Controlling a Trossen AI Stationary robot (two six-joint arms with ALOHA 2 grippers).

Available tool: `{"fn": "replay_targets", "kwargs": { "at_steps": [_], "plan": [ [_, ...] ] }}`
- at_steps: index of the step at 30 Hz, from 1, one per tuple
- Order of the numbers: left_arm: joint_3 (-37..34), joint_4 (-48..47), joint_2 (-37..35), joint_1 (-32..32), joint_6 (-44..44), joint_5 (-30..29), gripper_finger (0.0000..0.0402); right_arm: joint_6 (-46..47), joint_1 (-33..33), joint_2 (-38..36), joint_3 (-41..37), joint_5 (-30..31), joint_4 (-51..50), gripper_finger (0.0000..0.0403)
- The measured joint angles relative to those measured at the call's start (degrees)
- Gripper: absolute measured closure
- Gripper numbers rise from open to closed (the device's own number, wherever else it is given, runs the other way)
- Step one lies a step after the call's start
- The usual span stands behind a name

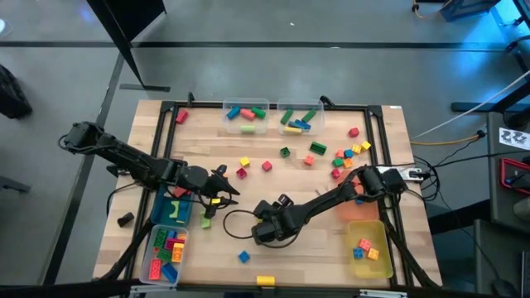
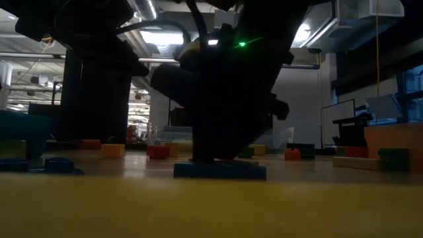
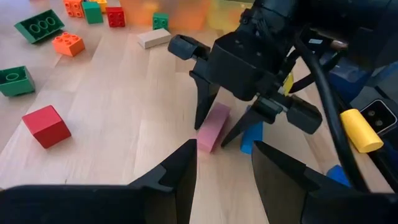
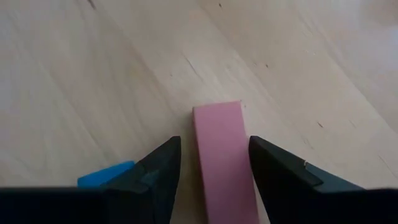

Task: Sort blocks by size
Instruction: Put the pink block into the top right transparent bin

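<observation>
Right wrist view shows what the high view hides: a pink block (image 4: 222, 158) lying flat on the wooden table (image 4: 93, 68) between the right gripper (image 4: 211, 163) fingers, jaws partly open, straddling it with gaps either side, not clamped; one blue block (image 4: 104, 175) just beside. Left wrist view shows the same pink block under the right gripper, plus red, green and orange bricks and a few other pieces. Left gripper (image 3: 224, 163) hovers near, jaws partly open, holding nothing. High view only: two clear bins (image 1: 247, 116) at the far edge holding longer blocks, scattered blocks mid-table.
</observation>
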Motion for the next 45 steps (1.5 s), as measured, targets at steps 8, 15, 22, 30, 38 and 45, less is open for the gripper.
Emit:
{"fn": "replay_targets", "kwargs": {
  "at_steps": [8,15,22,30,38,45],
  "plan": [
    [0.0,-0.4,0.0,0.0,-0.1,0.0,0.0265,-8.1,-1.3,0.0,0.0,0.5,-0.4,0.0297],
    [0.0,-0.4,0.0,0.2,-1.8,-0.1,0.0265,-18.1,-5.3,-2.4,-0.1,-0.1,-8.2,0.0297],
    [0.0,-0.3,0.0,2.4,-2.6,-1.0,0.0265,-25.0,-12.9,-8.5,-0.1,5.8,-21.8,0.0295],
    [0.0,-0.4,-0.1,5.3,-2.4,-0.8,0.0265,-35.4,-26.4,-11.3,0.0,15.7,-25.1,0.0292],
    [0.0,-0.6,-0.1,6.0,-2.2,-0.8,0.0265,-44.1,-42.2,-10.8,0.0,17.7,-16.5,0.029],
    [0.0,-4.5,-0.1,6.0,-1.5,-0.8,0.0265,-43.5,-51.1,-10.8,0.0,6.4,-11.4,0.0261]
  ]
}}
